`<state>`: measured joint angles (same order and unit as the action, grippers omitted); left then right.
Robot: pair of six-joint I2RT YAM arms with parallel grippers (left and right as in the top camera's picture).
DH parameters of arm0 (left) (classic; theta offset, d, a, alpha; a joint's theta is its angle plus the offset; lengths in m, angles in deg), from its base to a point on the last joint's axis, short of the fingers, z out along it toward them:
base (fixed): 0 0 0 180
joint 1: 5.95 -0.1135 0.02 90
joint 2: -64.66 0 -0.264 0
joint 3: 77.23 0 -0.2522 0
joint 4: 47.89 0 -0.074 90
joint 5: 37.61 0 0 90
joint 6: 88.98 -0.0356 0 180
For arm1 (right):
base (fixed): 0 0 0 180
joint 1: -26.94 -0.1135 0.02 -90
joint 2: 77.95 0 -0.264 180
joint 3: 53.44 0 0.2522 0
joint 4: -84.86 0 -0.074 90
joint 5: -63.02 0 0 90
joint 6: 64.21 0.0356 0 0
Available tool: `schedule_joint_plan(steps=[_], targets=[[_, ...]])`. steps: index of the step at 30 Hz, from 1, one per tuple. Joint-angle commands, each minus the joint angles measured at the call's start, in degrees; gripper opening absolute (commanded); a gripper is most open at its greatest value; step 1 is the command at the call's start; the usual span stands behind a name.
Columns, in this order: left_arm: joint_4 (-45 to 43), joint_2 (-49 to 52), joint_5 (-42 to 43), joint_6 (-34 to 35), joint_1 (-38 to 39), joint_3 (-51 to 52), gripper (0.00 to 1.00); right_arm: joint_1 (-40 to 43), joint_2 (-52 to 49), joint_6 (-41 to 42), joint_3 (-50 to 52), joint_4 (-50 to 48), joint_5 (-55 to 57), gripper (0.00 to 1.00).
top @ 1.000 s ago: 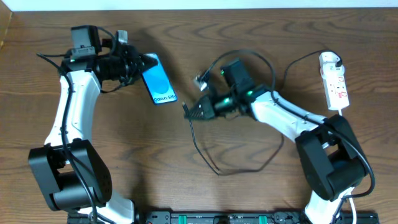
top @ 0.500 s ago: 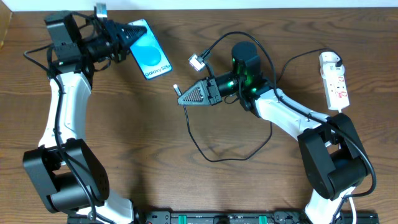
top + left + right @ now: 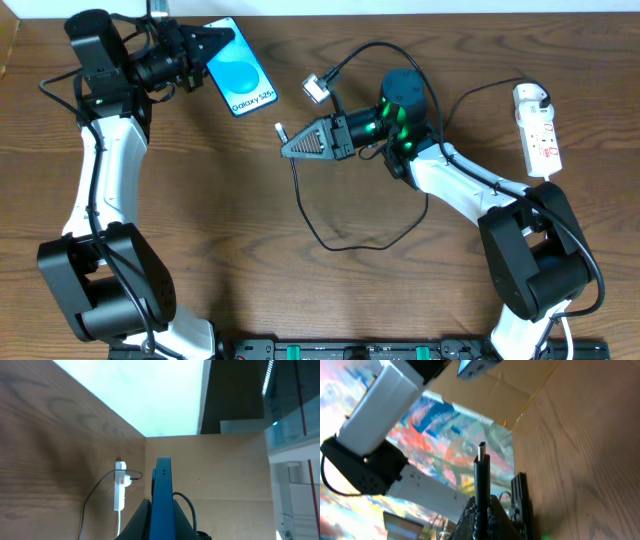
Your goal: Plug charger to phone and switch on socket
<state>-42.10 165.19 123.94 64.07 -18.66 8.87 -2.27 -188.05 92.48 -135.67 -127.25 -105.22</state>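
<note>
The phone (image 3: 238, 80) is a slim blue slab with small dark text at its lower edge. It is held off the table at the back left, with my left gripper (image 3: 218, 45) shut on its upper end. In the left wrist view the phone (image 3: 162, 490) stands edge-on between the jaws of that gripper (image 3: 162, 510). My right gripper (image 3: 290, 148) is shut on the charger's black cable (image 3: 330, 240) just behind its small plug (image 3: 280, 130), which points toward the phone. The plug (image 3: 481, 467) sticks up from the shut right gripper (image 3: 482, 505). The white socket (image 3: 537, 130) lies at the far right.
The small white wrist camera sits behind the right gripper, its cable looping over the right arm (image 3: 450, 185). The socket's white lead (image 3: 553, 180) runs toward the front right. The socket (image 3: 120, 485) also shows far off in the left wrist view.
The left arm has carried the phone back and to the left, higher off the table. The right gripper has risen and moved left with the plug, now pointing at the phone.
</note>
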Motion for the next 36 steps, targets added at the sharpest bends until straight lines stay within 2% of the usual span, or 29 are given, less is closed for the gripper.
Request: schedule_joint_plan(steps=[1,7,13,26,36], targets=[[-3.8,-0.1,2.8,3.1,-0.1,-0.7,0.07,-0.3,-0.2,5.2,-0.3,-1.9,4.0,0.01],[-10.7,-0.1,3.5,7.2,-0.1,-0.7,0.07,-0.9,-0.2,9.9,-0.3,-10.2,5.2,0.01],[-12.0,-0.1,3.9,10.1,-0.1,-0.7,0.07,-2.0,-0.2,13.5,-0.3,-19.4,5.8,0.01],[-27.1,-0.1,4.7,24.2,-0.1,-0.7,0.07,-2.8,-0.2,13.4,-0.3,-22.2,7.6,0.01],[-29.0,-0.1,5.6,23.0,2.1,-0.7,0.08,-2.8,-0.2,13.6,-0.3,-24.2,7.9,0.01]])
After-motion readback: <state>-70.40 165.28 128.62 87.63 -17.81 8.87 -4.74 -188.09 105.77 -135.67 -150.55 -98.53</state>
